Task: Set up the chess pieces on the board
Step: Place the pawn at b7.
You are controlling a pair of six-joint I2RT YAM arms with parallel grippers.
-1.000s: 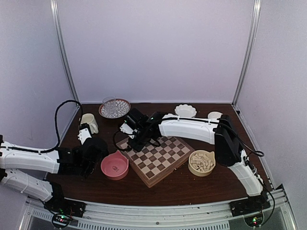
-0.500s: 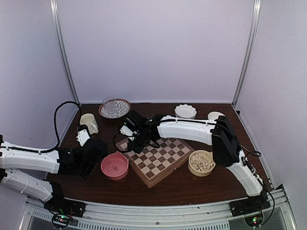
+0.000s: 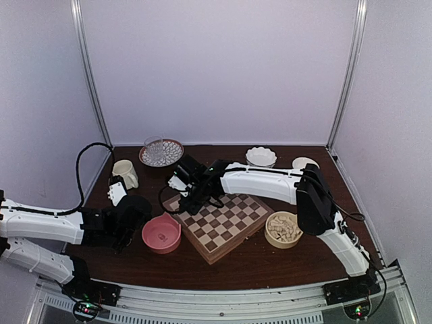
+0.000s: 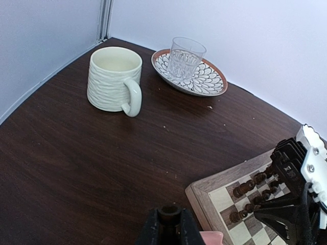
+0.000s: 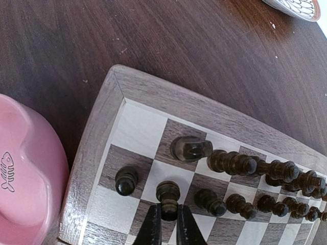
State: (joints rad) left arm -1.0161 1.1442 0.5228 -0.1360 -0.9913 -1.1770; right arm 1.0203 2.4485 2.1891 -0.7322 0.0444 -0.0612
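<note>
The board [image 3: 233,226] lies at the table's middle, with dark brown chess pieces [image 5: 240,164] standing in two rows along its far left edge. My right gripper [image 5: 169,212] is shut on a dark pawn [image 5: 168,193], holding it at a light square in the second row, between a lone pawn [image 5: 126,179] and the others. I cannot tell whether the held pawn touches the board. My left gripper [image 4: 169,224] is shut on a dark hollow-topped piece [image 4: 169,213], well above bare table just left of the board's corner [image 4: 204,191].
A pink bowl [image 3: 162,233] sits against the board's left side, and a tan bowl of cream pieces [image 3: 283,229] is on its right. A cream mug [image 4: 113,79] and a patterned plate [image 4: 209,81] holding a glass [image 4: 186,57] stand at the back left. A white bowl [image 3: 261,156] is at the back right.
The right gripper has shifted slightly left along the board's far edge with the pawn. The left arm has stayed put.
</note>
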